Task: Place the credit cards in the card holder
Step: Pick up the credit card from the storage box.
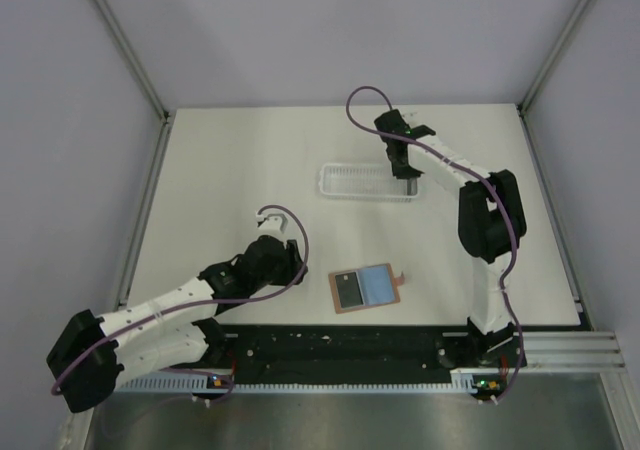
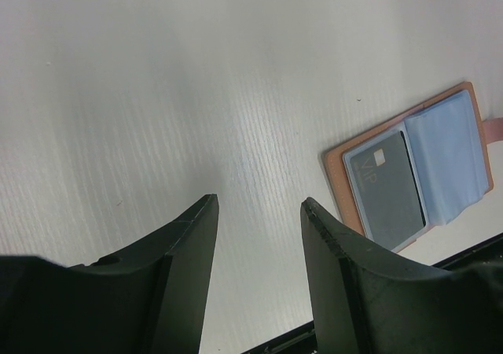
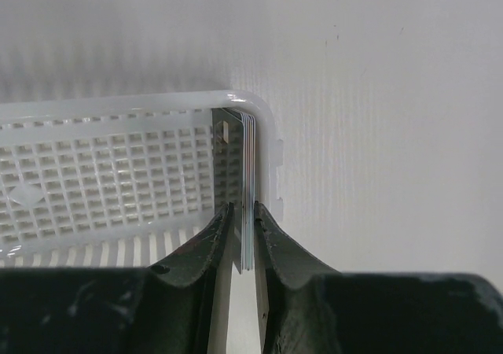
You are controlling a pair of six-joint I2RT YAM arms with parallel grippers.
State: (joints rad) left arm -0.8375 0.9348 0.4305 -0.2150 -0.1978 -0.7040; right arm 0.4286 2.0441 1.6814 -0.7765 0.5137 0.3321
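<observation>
The card holder lies open near the front edge, brown-rimmed, with a pale blue panel. One black credit card with a small white mark sits in its left pocket. My left gripper hovers left of the holder, open and empty. My right gripper points down into the right end of the white tray. More credit cards stand edge-on between its fingertips, against the tray's end wall. The jaws stand slightly open, with a thin gap on the cards' left side.
The white slatted plastic tray lies across the middle of the table, its rim curving round the standing cards. A black rail runs along the near edge, close to the holder.
</observation>
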